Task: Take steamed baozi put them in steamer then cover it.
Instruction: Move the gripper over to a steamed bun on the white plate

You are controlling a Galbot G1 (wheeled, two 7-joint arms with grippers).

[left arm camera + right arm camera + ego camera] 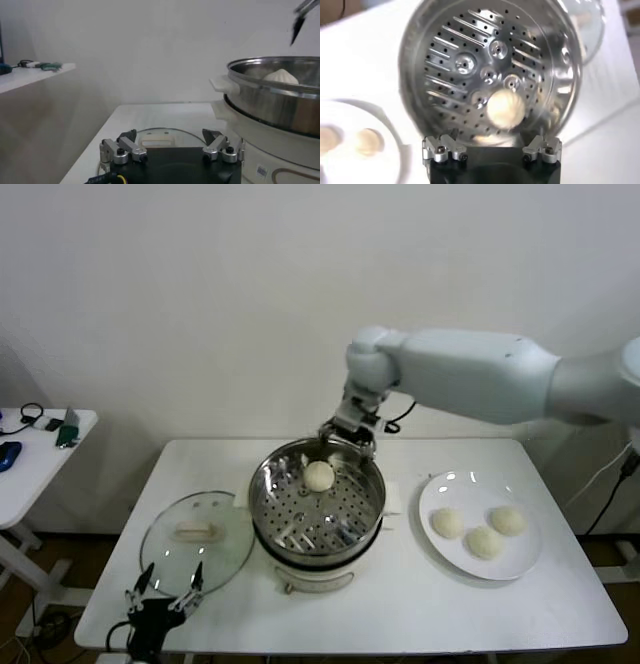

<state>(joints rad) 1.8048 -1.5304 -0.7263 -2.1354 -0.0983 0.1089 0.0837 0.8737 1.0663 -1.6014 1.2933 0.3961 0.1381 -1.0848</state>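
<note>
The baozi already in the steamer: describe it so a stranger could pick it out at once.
Find the shiny steel steamer mid-table. On its perforated tray, toward the far rim under the right gripper, sits one cream-white baozi. It is alone in the pot; the other three lie on the white plate.

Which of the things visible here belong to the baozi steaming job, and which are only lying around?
Belonging to the job:
- steamer
- baozi in the steamer
- three baozi on the white plate
- glass cover, flat on the table
- right gripper, open over the steamer
- left gripper, open near the cover

Lying about:
- small items on the side table
</note>
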